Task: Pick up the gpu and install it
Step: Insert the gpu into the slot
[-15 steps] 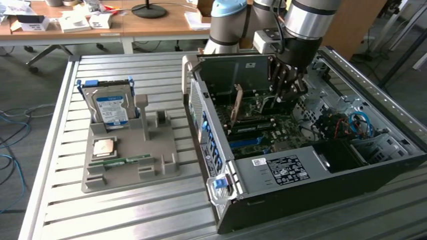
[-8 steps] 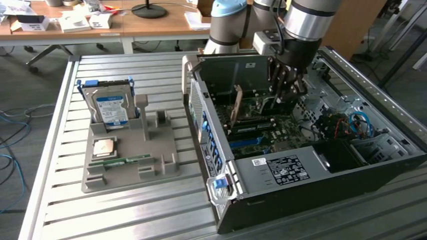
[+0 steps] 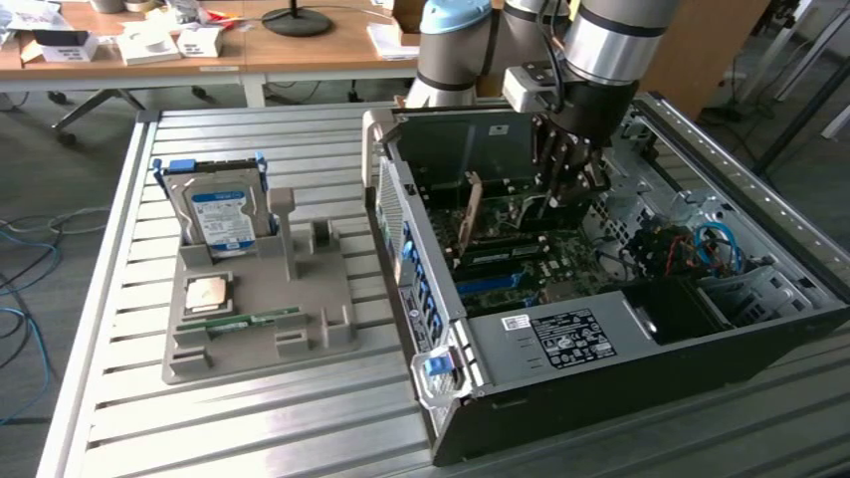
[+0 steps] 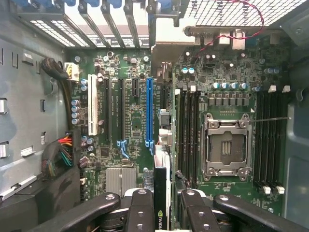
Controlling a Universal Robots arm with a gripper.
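— Holding anything?
— Yes: fingers [image 4: 141, 210] drawn in partway and clamped on the gpu [image 4: 161, 181], edge-on, one black pad against each flat face
— Whereabouts?
— Inside the open case [image 3: 558, 413], on the exterior view's right of the slatted metal worktop [image 3: 239, 418]; hanging over the green motherboard [image 4: 133, 121], near the long blue slot [image 4: 148, 111], not seated, by the look of it
— Handling?
— Probably light and stiff; thin dark board with smooth faces, so some risk of slipping under a weak pinch; likely fragile too, with small soldered parts and fine edge contacts
— Best hold?
— Across the flat faces near the upper edge, well clear of the contact edge, much as seen here; kept straight, never twisted
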